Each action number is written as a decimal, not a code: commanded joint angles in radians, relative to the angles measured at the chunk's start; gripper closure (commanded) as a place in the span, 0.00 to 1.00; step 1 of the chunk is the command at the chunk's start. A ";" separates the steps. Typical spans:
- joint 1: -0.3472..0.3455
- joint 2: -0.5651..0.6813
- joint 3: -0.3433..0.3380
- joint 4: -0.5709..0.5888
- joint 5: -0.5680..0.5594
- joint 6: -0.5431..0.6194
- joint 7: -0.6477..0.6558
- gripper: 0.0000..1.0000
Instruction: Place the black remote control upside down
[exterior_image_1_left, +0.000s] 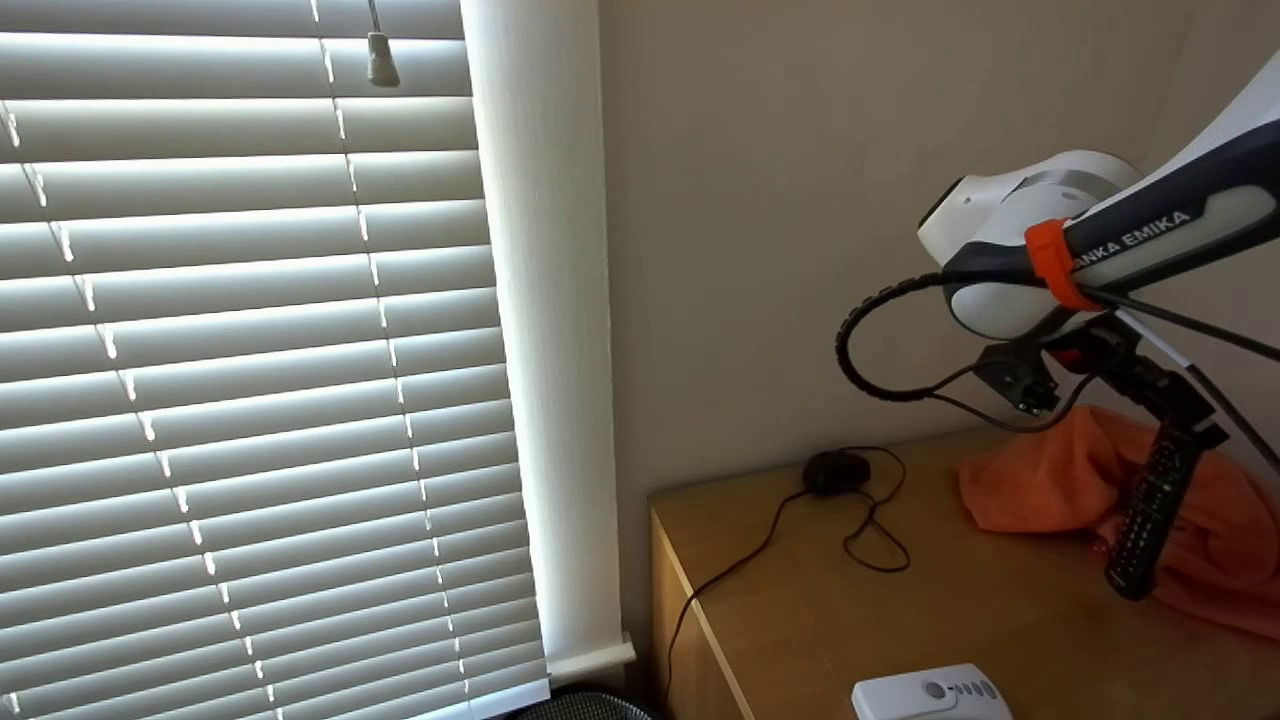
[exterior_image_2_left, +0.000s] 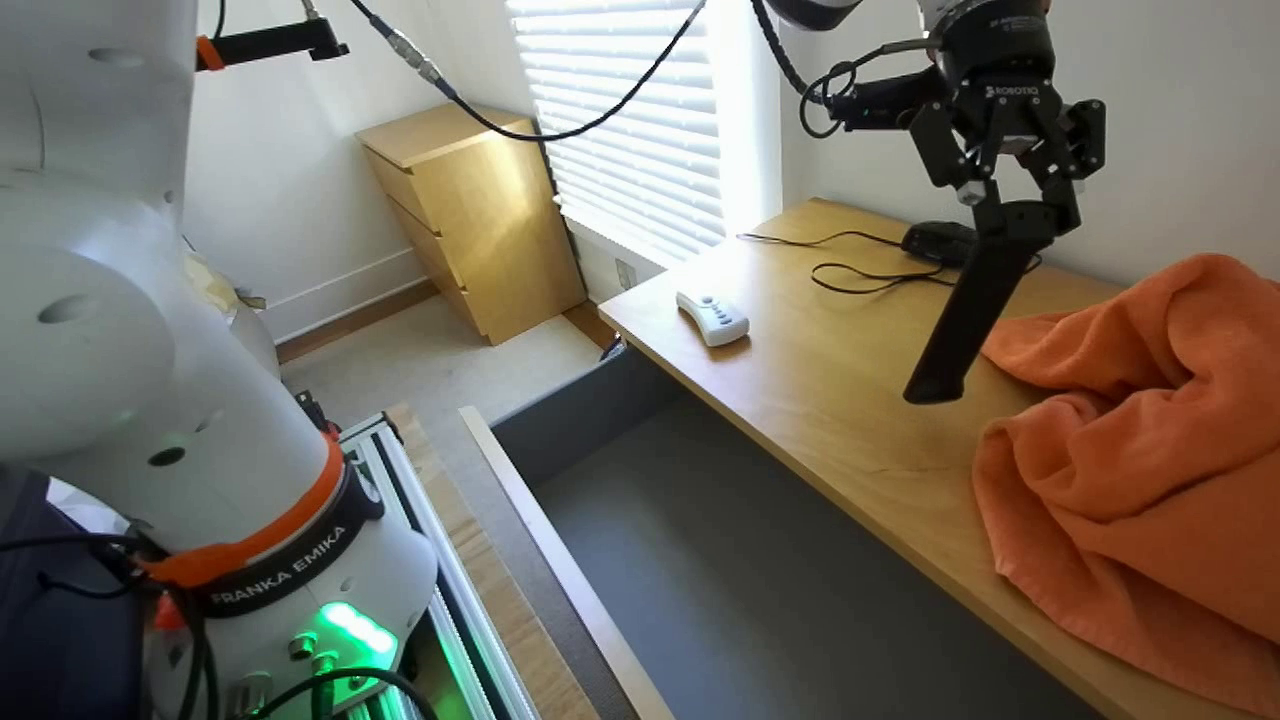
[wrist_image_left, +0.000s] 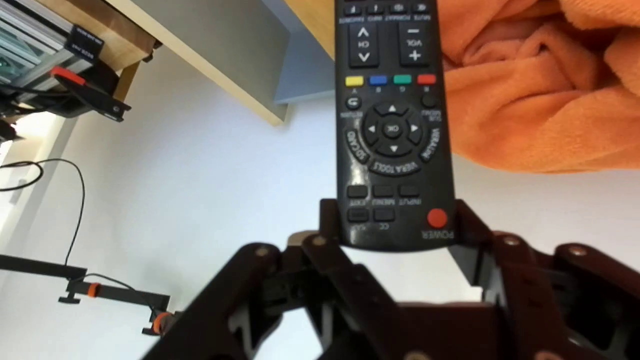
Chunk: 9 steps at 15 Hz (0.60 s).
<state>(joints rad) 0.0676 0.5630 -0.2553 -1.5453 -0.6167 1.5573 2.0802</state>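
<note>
The black remote control (exterior_image_2_left: 965, 320) is held by one end in my gripper (exterior_image_2_left: 1025, 213) and hangs down at a slant over the wooden dresser top. In an exterior view its button face shows (exterior_image_1_left: 1155, 515); in another its smooth back faces the camera. In the wrist view the button face of the remote (wrist_image_left: 392, 125) is towards the camera, with the red power button end between the fingers. My gripper (wrist_image_left: 394, 222) is shut on the remote's two long edges. The remote's lower end looks raised off the top; the exact gap cannot be judged.
An orange cloth (exterior_image_2_left: 1150, 470) lies bunched beside the remote. A white remote (exterior_image_2_left: 713, 318) lies near the dresser's edge. A small black object with a cable (exterior_image_2_left: 938, 243) sits by the wall. An open drawer (exterior_image_2_left: 570, 570) juts out below the dresser top (exterior_image_2_left: 800, 360).
</note>
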 joint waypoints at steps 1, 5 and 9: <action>0.014 0.069 0.010 0.080 -0.097 -0.120 0.015 0.70; 0.022 0.140 0.027 0.147 -0.189 -0.251 -0.004 0.70; 0.026 0.220 0.048 0.213 -0.277 -0.313 -0.003 0.70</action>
<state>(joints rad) 0.0912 0.7083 -0.2213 -1.4078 -0.8284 1.2936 2.0801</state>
